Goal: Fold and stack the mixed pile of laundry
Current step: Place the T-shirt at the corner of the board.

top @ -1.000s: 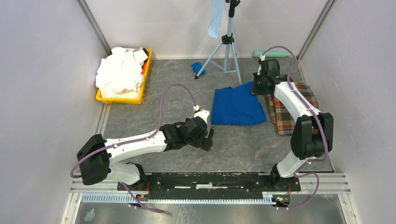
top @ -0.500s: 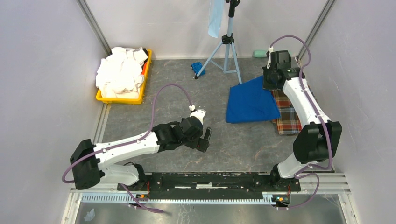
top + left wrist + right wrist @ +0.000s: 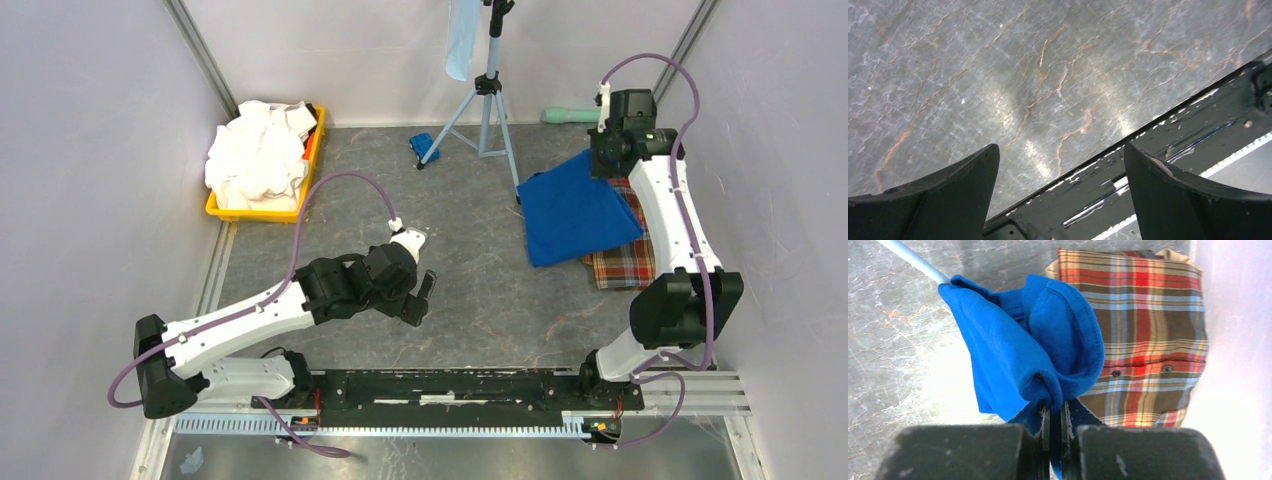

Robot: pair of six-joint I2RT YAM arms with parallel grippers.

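Right gripper (image 3: 607,165): closed on a bunched fold of the royal-blue T-shirt (image 3: 573,214); in the right wrist view, the jaws (image 3: 1053,412) are seen pinched together with blue cloth between them.
Royal-blue T-shirt, position: held up at the far right of the table (image 3: 480,300), the rest of it (image 3: 1008,350) draped down and to the left from the grip.
Plaid cloth (image 3: 628,266): laid flat by the right wall, its left part covered by the T-shirt; buttons are seen on it (image 3: 1148,330) in the right wrist view.
Left gripper (image 3: 422,298): jaws spread wide, nothing held; only bare table and the black base rail (image 3: 1168,145) are seen between its fingers (image 3: 948,195).
White shirts (image 3: 258,160): heaped in the yellow tray (image 3: 216,211) at the far left; orange and black pieces are tucked at the tray's right edge.
Tripod (image 3: 487,95): stood at the far middle; one leg (image 3: 913,260) ends just beside the T-shirt's left corner.
Pale-blue cloth (image 3: 462,35): hung from the tripod's top.
Small blue object (image 3: 423,146): placed beside the tripod's left leg.
Green object (image 3: 570,115): laid along the back wall, behind the right gripper.
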